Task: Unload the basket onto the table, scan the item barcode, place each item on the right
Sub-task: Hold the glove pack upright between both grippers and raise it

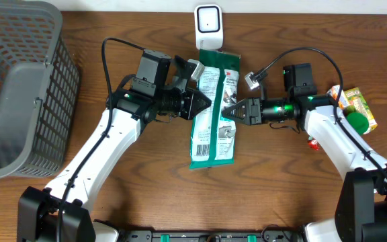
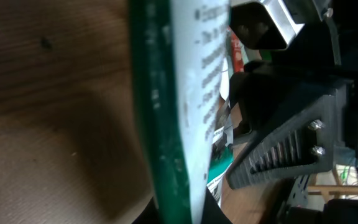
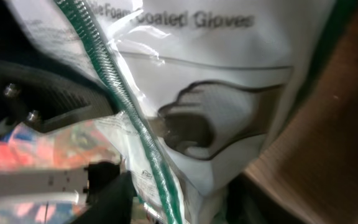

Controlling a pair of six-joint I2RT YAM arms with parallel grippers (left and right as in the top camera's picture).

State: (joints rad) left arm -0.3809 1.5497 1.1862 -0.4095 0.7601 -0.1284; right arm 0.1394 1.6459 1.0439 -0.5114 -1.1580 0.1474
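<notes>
Basket (image 1: pixel 66 81) first, the grey mesh one, far left on my wooden table (image 1: pixel 281 195). Next along, my left gripper (image 1: pixel 203 103) is clamped tight on the left edge of the glove packet (image 1: pixel 210 138), a long green and white bag running top to bottom in the middle. Its upper end sits just beside the white scanner (image 1: pixel 208 23) at the back edge. My right gripper (image 1: pixel 228 111) is at the packet's right edge, facing the left one, but honestly I can't tell whether those jaws are pinching it or loose. Far right there's a yellow carton (image 1: pixel 360 107) near that arm.
</notes>
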